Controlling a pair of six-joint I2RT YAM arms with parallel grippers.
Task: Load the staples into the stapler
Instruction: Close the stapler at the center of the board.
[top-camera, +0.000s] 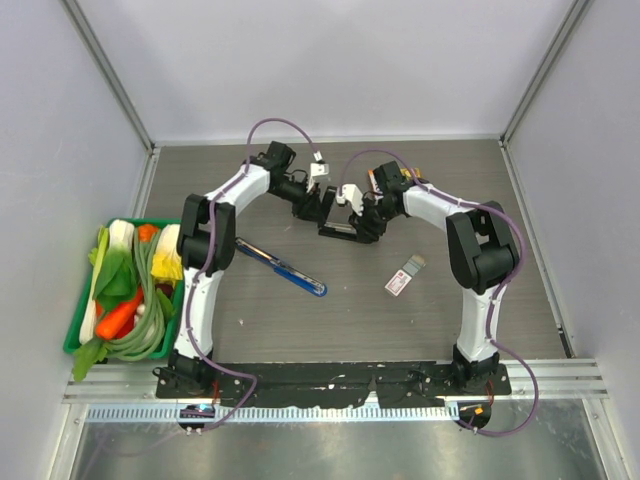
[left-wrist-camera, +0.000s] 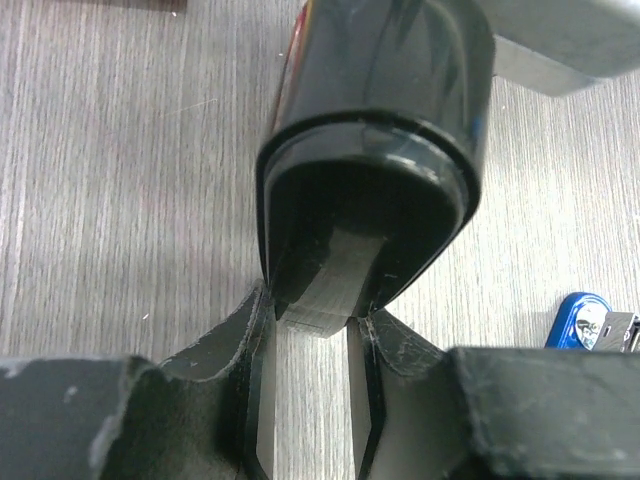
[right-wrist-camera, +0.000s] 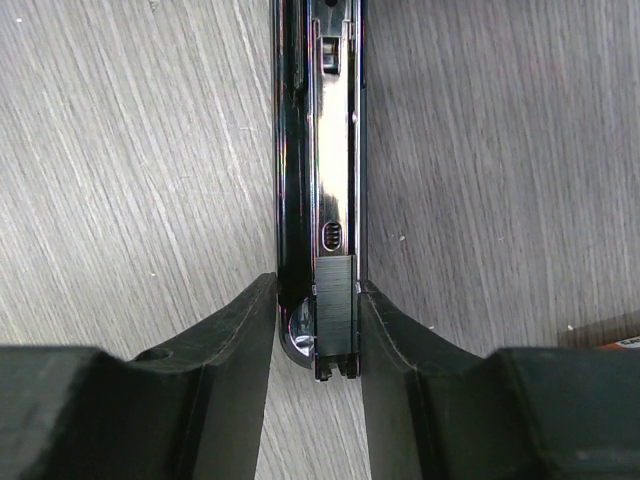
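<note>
Looking down from above, both arms reach in to the middle of the table (top-camera: 200, 170), and the black stapler (top-camera: 338, 229) lies between the left gripper (top-camera: 314, 205) and the right gripper (top-camera: 368, 222). A small box (top-camera: 400, 284) lies nearer the right arm, a blue-handled tool (top-camera: 283, 267) nearer the left, and a green basket (top-camera: 72, 338) of vegetables (top-camera: 130, 285) sits at the left edge. On the left wrist camera, the left gripper (left-wrist-camera: 312, 335) is pinched narrow on the stapler (left-wrist-camera: 370, 120) at its glossy rounded end (a blue object (left-wrist-camera: 585, 320) peeks in at the right). On the right wrist camera, the right gripper (right-wrist-camera: 317, 330) is partly open around the near end of the opened stapler (right-wrist-camera: 335, 150). A short grey strip, seemingly the staples (right-wrist-camera: 335, 300), sits in the metal channel between its fingers.
</note>
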